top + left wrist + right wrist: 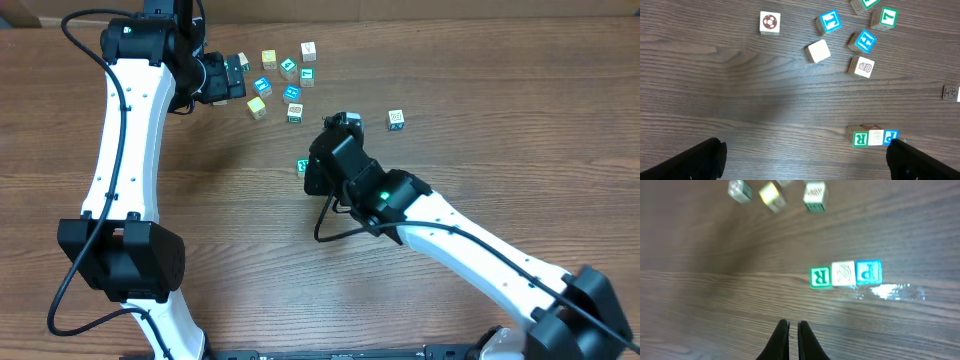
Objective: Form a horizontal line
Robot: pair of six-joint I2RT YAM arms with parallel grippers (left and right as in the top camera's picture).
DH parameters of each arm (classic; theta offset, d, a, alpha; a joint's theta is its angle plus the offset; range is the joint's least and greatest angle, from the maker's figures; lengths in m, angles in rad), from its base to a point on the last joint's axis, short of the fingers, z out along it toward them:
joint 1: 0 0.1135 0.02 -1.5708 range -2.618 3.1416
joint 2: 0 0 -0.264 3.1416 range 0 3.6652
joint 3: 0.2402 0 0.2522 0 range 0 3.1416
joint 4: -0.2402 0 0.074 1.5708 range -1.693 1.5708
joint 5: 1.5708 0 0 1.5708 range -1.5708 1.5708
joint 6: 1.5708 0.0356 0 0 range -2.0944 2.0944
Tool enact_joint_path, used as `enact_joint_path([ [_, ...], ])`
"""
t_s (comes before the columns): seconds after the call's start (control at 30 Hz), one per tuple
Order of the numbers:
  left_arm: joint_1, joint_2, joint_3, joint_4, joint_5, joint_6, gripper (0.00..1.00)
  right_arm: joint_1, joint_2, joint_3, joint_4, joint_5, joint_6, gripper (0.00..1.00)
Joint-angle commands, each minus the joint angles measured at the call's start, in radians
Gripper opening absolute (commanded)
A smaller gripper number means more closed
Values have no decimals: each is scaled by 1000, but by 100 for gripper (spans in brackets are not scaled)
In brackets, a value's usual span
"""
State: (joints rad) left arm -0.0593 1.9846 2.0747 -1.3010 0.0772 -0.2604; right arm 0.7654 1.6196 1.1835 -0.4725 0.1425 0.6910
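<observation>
- A row of blocks [843,273] lies on the worktop [715,305], three cubes touching side by side: a green R, a pale patterned face and a blue P.
- The row lies at 1 o'clock from the right hand [794,341], whose fingers are pressed together with nothing between them.
- The left hand [804,147] is spread wide and holds nothing.
- Loose blocks [865,41] are scattered at its 12 to 1 o'clock.

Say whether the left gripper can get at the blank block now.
Probably yes. The left gripper is open, and only bare table lies between it and the blank block; the blue T block nearby stands apart from it.
</observation>
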Motion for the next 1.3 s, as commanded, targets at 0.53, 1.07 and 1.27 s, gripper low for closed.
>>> enact_joint_path([
  [0.53,-6,5,6,0,-7,-10,100,33,392,-4,114,-86,-19,4],
  [1.07,-6,5,6,0,-7,-10,100,32,403,-4,148,8,-19,4],
  [1.27,-6,5,6,0,-7,-10,100,32,403,-4,161,34,-19,4],
])
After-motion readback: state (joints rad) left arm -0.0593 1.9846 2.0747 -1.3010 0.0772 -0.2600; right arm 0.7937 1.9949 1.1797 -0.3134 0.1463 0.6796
